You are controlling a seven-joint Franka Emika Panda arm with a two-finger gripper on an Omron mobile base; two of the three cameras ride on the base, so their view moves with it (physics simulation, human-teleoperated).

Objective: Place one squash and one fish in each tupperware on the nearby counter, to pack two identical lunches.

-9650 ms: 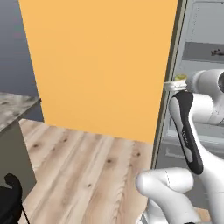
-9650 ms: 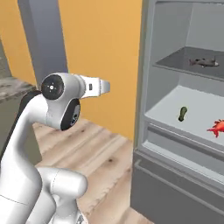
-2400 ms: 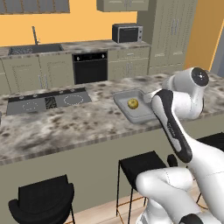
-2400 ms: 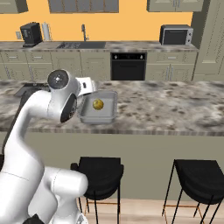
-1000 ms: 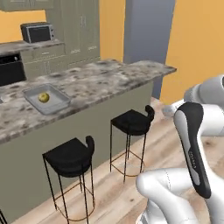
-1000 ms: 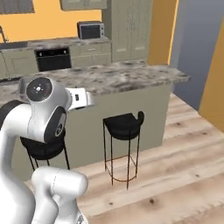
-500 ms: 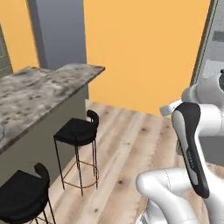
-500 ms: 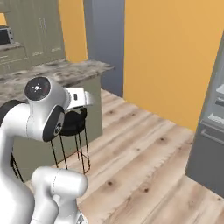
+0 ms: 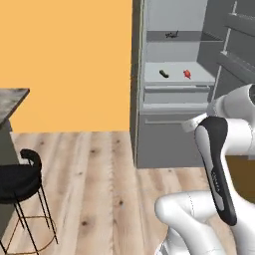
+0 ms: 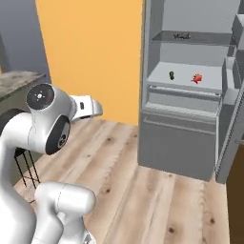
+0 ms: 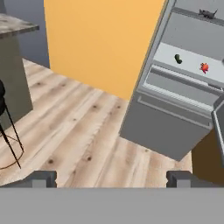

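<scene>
1. The gripper [image 11: 111, 177] is spread wide with nothing between its 2 finger tips. It hangs in open air above the wooden floor [image 11: 78, 127], well apart from any food.

2. Beyond it stands the open fridge [image 9: 174, 114]. On its middle shelf [image 10: 186, 76] lie the slim dark green squash [image 9: 163, 74] and, apart from it to the right, the red-orange fish [image 9: 187, 74]. The dark grey fish [image 9: 172, 34] lies on the shelf above.

3. Handling, as a judgement: the squash looks firm, light and smooth, so it may roll or slip. A hold across its narrow middle, jaws square to its long axis, seems safest.

4. The 2 fish look light, with thin fins and tails. I would take each across the thickest part of the body, not by the tail. They are too small here to read their exact lie.

5. At the left sit a black stool [image 9: 20, 184] and the end of the stone counter [image 9: 12, 97].

6. Against 1 second ago: the base has turned, so both base views have swung away from the counter, where a tray held the yellow squash, round to the fridge. The gripper is as wide open as it was then.
</scene>
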